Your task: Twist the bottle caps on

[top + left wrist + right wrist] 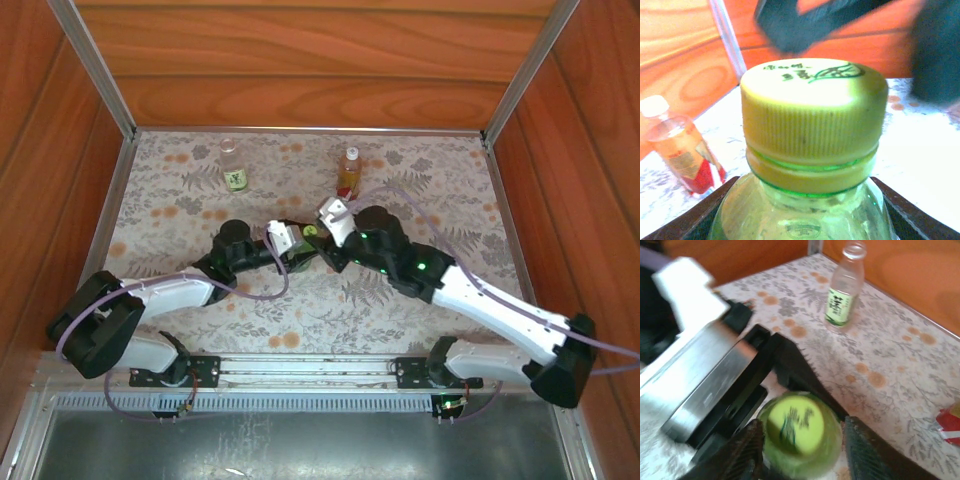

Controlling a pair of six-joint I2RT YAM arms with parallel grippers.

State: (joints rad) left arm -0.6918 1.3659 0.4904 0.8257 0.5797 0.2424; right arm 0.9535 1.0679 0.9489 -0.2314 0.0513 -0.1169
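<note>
Green bottle (800,217) upright at mid-tabletop (420,330), clamped at its shoulder by the left hand (303,243), likely to stop it spinning while its yellow-green cap (812,115), seated on the neck, is turned. Right hand (805,450) straddles the cap from above, fingers partly spread; whether they press it is unclear. Clear bottle (233,165) at eleven o'clock and amber bottle (348,170) at one o'clock stand well apart, leaving open room.

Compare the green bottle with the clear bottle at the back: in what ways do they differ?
The green bottle carries a yellow-green cap, while the clear bottle seems to have an open neck. The green bottle is clamped in the left pincer, while the clear bottle stands free on the table. The green bottle is tinted, the clear one colourless. Both stand upright.
</note>
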